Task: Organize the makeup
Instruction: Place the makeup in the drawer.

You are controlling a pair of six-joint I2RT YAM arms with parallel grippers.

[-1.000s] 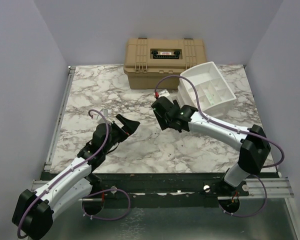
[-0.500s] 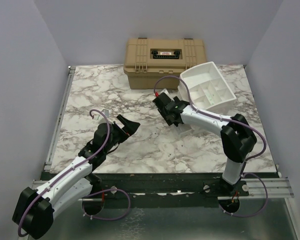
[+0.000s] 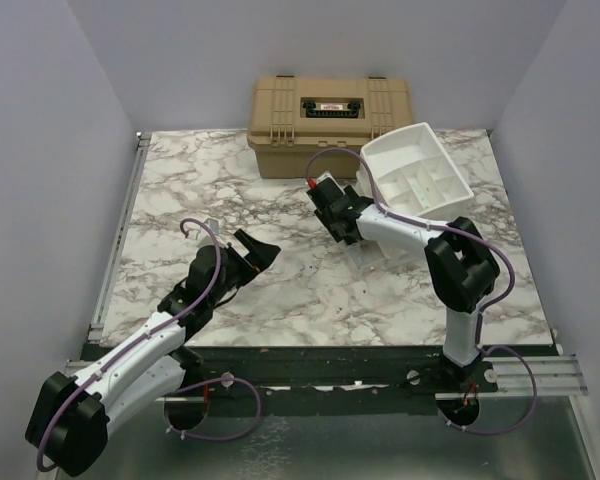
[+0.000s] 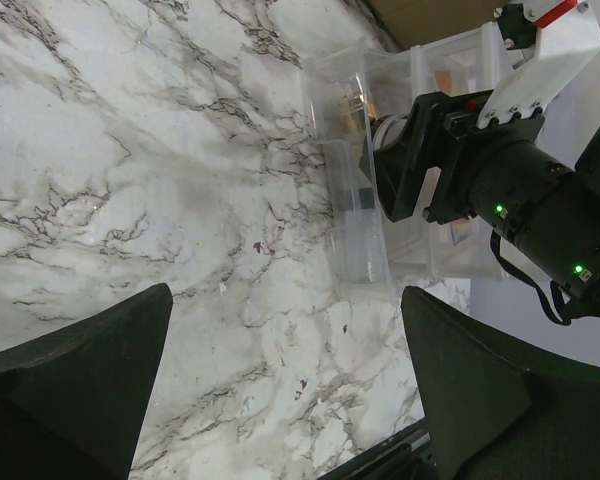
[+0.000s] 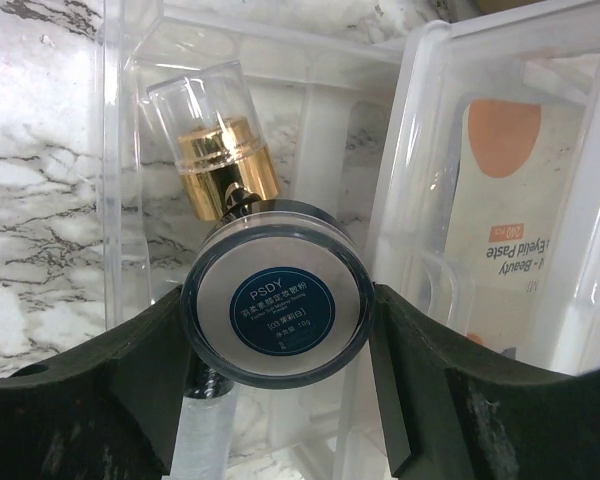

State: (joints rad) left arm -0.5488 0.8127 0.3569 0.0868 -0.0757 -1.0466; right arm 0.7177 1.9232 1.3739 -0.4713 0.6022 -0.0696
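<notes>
A small round dark jar [image 5: 275,300] with a blue label sits between the pads of my right gripper [image 5: 278,322], which is shut on it. It hangs over a compartment of the clear plastic organizer [image 5: 120,150]. In that compartment, just behind the jar, lies a clear bottle with a gold cap [image 5: 215,150]. A card with an orange disc [image 5: 505,140] lies in the neighbouring compartment. From above, the right gripper [image 3: 335,213] is at the organizer's [image 3: 415,175] left side. My left gripper [image 3: 256,248] is open over bare marble, its jaws [image 4: 285,385] wide apart.
A tan hard case [image 3: 330,110] stands shut at the back of the marble table [image 3: 180,180], just left of the organizer. The right arm's elbow [image 3: 465,265] is folded up near the table's right side.
The right gripper has carried the jar back and slightly right toward the organizer, and its elbow has folded inward and upward. The left arm has not moved.
</notes>
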